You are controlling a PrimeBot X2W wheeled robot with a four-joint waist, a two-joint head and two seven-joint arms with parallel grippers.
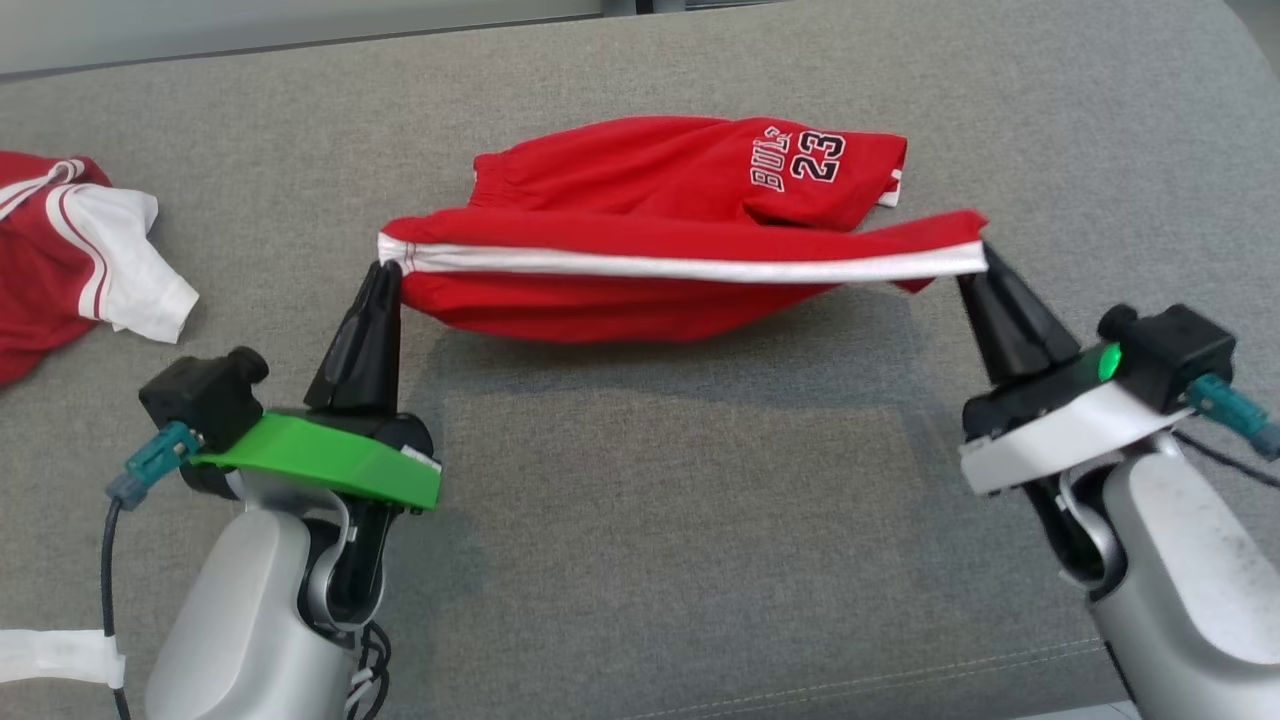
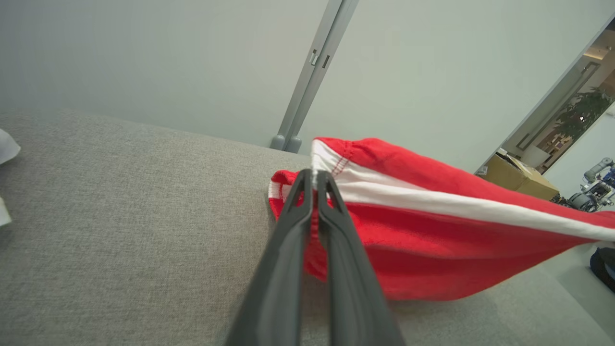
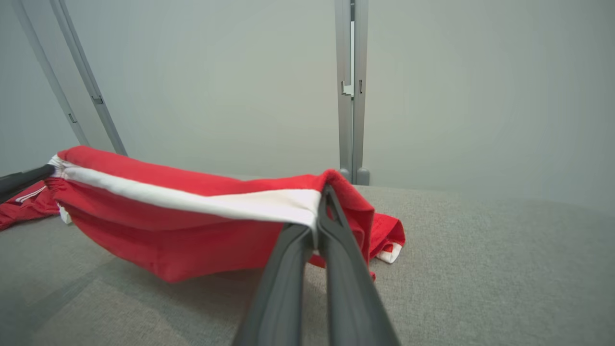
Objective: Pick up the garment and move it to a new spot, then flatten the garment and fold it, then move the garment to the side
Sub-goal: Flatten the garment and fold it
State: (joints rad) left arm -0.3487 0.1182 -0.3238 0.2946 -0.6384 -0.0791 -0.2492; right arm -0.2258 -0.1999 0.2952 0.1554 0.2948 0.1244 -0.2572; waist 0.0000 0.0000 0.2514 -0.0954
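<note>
Between the two sets of fingertips, holding red Bulls shorts stretched along the white side stripe. Clamped shut with the left gripper on one stripe end, and with the right gripper on the other. Sagging below the held edge, lowest fold touching the grey upholstered cushion; printed "23" part lying beyond the fingers. Well off to the left gripper's outer side, lying crumpled: red-and-white garment.
</note>
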